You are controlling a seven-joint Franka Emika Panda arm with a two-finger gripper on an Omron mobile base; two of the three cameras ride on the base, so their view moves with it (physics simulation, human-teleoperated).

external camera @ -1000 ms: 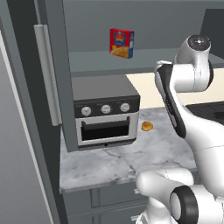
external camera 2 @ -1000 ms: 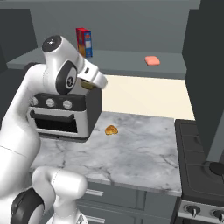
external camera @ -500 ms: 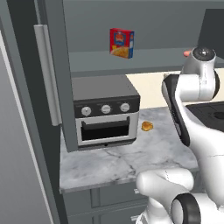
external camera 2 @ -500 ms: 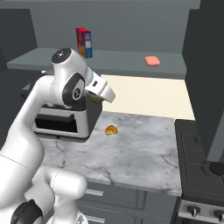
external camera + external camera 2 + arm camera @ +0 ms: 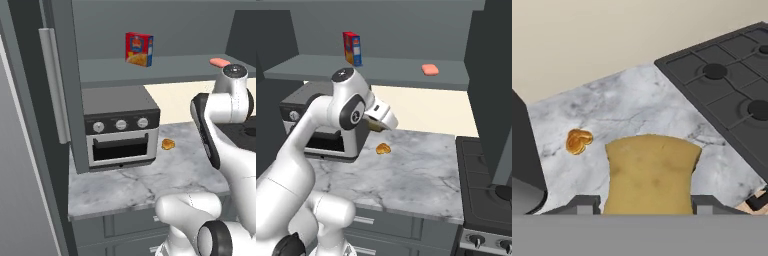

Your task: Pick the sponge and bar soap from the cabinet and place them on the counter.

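I hold the sponge [image 5: 649, 175] pinched in the hand [image 5: 647, 202] above the marble worktop [image 5: 637, 112], near the orange lump [image 5: 578, 141], ready to set down; the bar soap [image 5: 430, 69] waits on the cabinet [image 5: 381, 70] shelf.

nothing can be read: the red and yellow box [image 5: 139, 49] on the cabinet shelf [image 5: 165, 68] carries printing too blurred to make out.
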